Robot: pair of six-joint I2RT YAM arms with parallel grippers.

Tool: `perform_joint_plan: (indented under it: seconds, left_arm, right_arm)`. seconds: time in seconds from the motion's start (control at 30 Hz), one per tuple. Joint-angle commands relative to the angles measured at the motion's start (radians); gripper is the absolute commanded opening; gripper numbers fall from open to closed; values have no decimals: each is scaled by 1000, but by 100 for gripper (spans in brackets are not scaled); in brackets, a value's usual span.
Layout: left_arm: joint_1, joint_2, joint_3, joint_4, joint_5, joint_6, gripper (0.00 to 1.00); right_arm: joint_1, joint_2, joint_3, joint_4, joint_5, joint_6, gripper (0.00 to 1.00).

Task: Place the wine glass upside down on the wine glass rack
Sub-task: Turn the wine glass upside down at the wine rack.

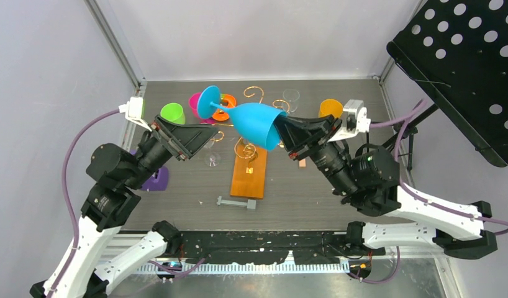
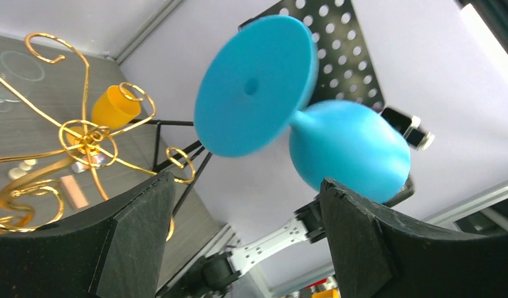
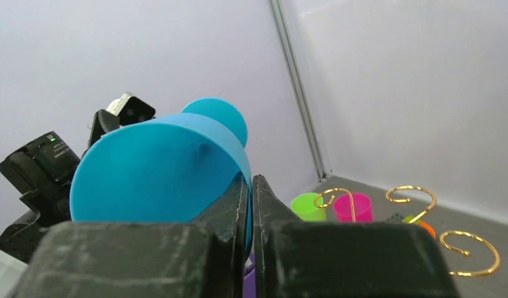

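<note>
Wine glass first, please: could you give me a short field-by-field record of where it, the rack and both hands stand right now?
wine glass: blue, in the air above the rack, tipped sideways
foot: points away from the right hand, towards the left one
right hand: shut, pinching the wine glass at its mouth
left hand: open, near the foot, not gripping it
rack: gold wire on an orange base, on the table; blue glass not yet on it
</note>
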Motion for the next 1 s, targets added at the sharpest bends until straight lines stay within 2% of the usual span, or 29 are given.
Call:
perform_joint_plan:
  seconds: [0.0, 0.2, 0.37, 0.47, 0.57, 0.63, 0.73, 0.97]
  left_arm:
    - [-11, -32, -30, 200, -44, -129, 84]
    - [-24, -51, -119, 427, -76, -271, 81]
    - [-52, -35, -105, 441, -73, -291, 73]
    - [-78, -24, -102, 442, -69, -299, 64]
    - [-109, -18, -104, 446, -74, -299, 50]
    - [-128, -18, -109, 447, -88, -297, 47]
    - [-150, -16, -115, 452, -105, -294, 46]
    - [-178, -2, -110, 490, -111, -307, 45]
  right_arm:
    - [86, 10, -74, 372, 38, -237, 6]
    - [212, 71, -148, 612, 28, -455, 6]
    - [275, 111, -161, 717, 57, -598, 6]
    - [286, 143, -158, 750, 78, -645, 6]
    - [298, 181, -160, 815, 115, -727, 6]
    - [314, 213, -159, 878, 150, -807, 6]
    - [343, 268, -146, 996, 188, -927, 6]
    - [395, 383, -131, 1136, 222, -1161, 5]
